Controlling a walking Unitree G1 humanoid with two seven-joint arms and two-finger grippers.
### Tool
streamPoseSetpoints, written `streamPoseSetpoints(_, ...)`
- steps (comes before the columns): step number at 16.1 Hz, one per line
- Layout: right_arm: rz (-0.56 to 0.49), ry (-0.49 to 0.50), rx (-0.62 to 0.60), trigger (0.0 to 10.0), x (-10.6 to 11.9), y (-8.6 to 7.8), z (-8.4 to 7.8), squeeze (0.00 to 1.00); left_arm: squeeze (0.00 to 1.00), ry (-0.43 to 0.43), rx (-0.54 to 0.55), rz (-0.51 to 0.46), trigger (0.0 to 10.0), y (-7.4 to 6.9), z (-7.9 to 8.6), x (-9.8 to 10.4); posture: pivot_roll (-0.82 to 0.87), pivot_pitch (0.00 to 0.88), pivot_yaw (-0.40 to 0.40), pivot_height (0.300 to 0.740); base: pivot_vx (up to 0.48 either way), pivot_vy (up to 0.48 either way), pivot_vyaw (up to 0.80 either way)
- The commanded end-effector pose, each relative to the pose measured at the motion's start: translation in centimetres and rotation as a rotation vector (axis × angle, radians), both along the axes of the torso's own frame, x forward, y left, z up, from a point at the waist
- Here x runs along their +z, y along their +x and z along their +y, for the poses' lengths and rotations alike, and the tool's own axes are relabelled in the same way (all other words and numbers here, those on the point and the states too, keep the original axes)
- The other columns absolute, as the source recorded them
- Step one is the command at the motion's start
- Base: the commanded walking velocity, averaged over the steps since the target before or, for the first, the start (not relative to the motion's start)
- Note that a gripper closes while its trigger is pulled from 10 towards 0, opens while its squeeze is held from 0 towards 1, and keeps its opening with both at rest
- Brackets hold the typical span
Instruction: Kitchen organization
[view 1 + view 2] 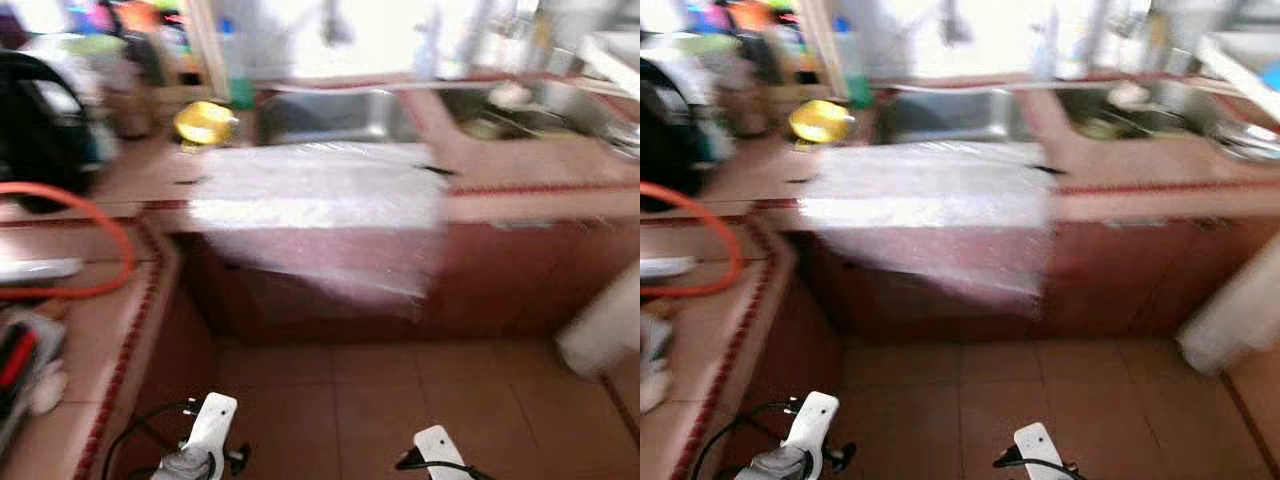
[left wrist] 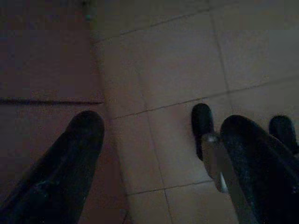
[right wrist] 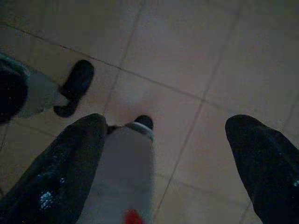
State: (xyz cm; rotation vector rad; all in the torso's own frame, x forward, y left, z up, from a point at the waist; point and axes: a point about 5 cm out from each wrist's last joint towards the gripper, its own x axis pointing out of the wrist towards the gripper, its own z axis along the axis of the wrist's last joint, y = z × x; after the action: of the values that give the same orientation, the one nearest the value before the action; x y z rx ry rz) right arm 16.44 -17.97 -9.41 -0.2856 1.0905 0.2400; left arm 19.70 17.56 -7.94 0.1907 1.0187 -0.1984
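Both hands hang idle over tiled floor [image 1: 400, 400], blurred counter [image 1: 520, 165] w/ sink [image 1: 335, 115] ahead.

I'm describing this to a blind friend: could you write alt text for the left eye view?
A blurred look down at a reddish tiled kitchen counter with a steel sink, where a sheet of clear plastic wrap hangs over the front edge. A yellow bowl sits left of the sink, and an orange hose loops over the left-hand counter.

The steel double sink [image 1: 340, 115] looked like dull brushed metal, and the clear crinkly plastic sheet [image 1: 320, 200] draped over the reddish tiled counter [image 1: 540, 190] had a glossy shine. The terracotta floor tiles [image 1: 380, 400] were smooth and matt, and the orange hose [image 1: 100, 215] looked rubbery.
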Motion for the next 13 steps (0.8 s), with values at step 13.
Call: streamPoseSetpoints(13,-0.147,-0.02,-0.175,10.0,1.1,1.3,-2.9,0.0,0.0,-0.144,-0.028,-0.151,10.0,2.6,-1.5,1.7,-0.02,0.0,0.034,0.74,0.0,0.0,0.24)
